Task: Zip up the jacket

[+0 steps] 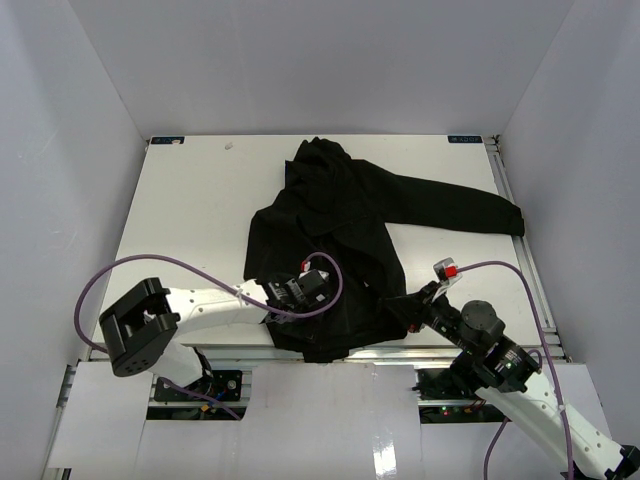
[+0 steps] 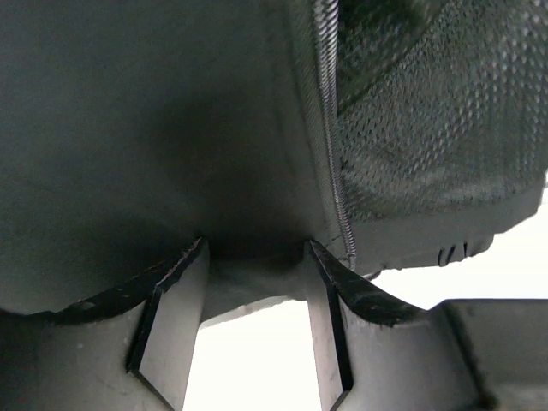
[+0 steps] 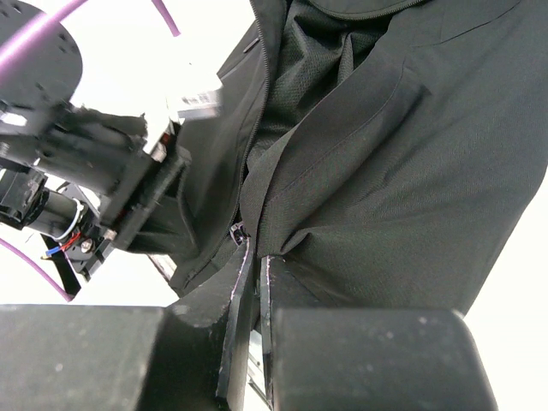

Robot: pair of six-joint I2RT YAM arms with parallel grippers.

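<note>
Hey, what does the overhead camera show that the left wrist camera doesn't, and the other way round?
Only overhead: the whole black fabric jacket spread on the white table, one sleeve stretched to the right, and the right end effector at its near edge. Only left wrist: the grey zipper teeth, the mesh lining beside them, and the left end effector with fingers parted at the fabric edge. Both: the jacket's black fabric.

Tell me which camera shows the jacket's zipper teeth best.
Left wrist view: the zipper teeth run close-up as a pale coil beside the mesh lining. The right wrist view shows a thin dark line along a front edge; in the top view the jacket is whole, its teeth too small to see.
</note>
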